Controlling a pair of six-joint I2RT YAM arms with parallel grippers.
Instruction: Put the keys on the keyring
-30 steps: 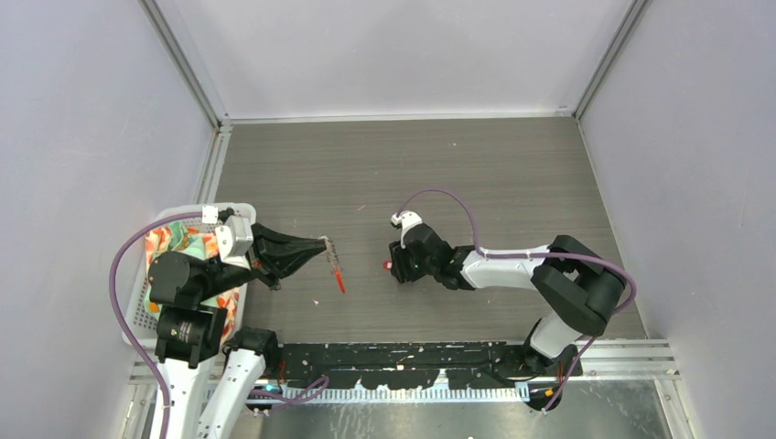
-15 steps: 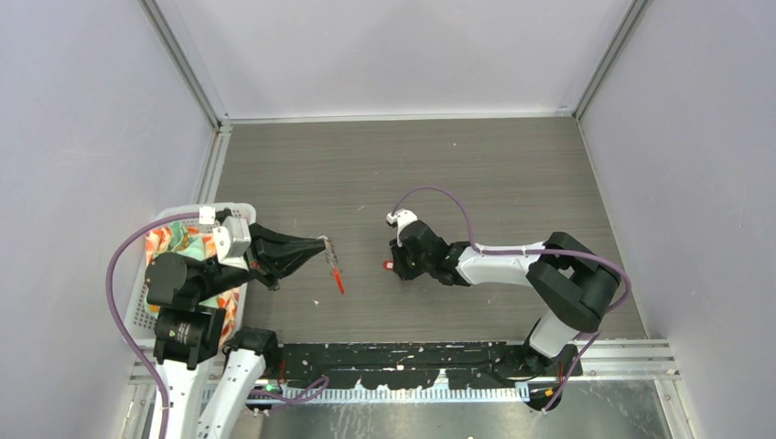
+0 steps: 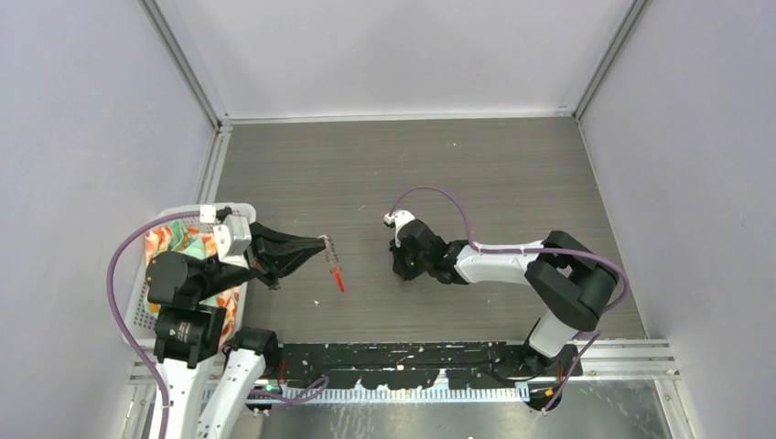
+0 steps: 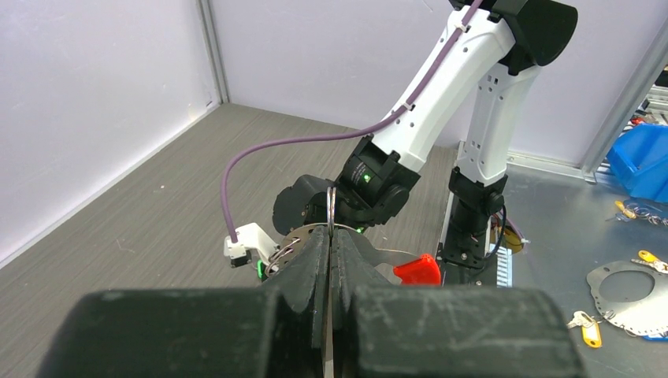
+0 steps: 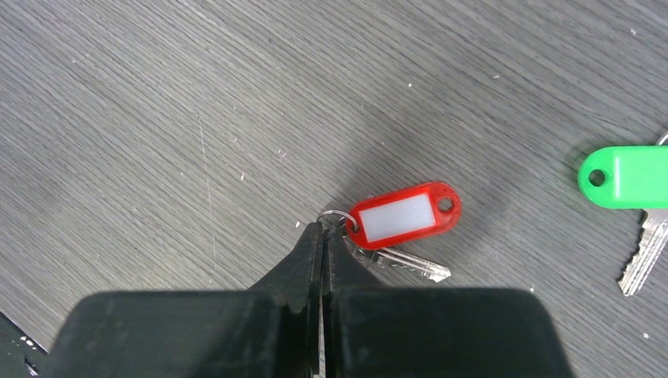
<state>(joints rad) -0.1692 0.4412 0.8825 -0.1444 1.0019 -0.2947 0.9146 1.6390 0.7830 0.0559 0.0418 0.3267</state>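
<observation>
- At the near left edge of the table, a white plastic lattice basket (image 3: 135, 309) stands beside the left arm. It holds a crumpled cloth with orange, green and white pattern (image 3: 174, 240); the arm covers part of it.
- Just to the right of the basket, the left claw (image 4: 331, 236) is clenched on the thin silver metal keyring (image 4: 332, 206). The loop stands upright between the black fingers and rises above their tips.
- A short bright red plastic tag (image 3: 339, 278) hangs from this keyring, toward the near side. I cannot tell if its end touches the table.
- Further right, well apart from the left claw, the right claw (image 5: 321, 230) is low over the table with its fingers pressed together. The tips are at the small ring of the red-tagged key (image 5: 403, 215), a small metal key with a red tag and white label that lies flat. I cannot tell if the ring is truly pinched.
- The green-tagged key (image 5: 626, 176), a small metal key with a bright green plastic tag, lies flat on the table, apart from the red one and partly cut by the picture edge.
- In the left wrist view the right arm stands directly behind the keyring.
- Beyond the table edge, in that same view, there is a blue plastic bin (image 4: 642, 150); its content is not visible.
- The table (image 3: 412, 165) is dark grey with wood grain and some small white specks.
- Plain pale lilac walls (image 3: 393, 55) close the table on the left, the far side and the right.
</observation>
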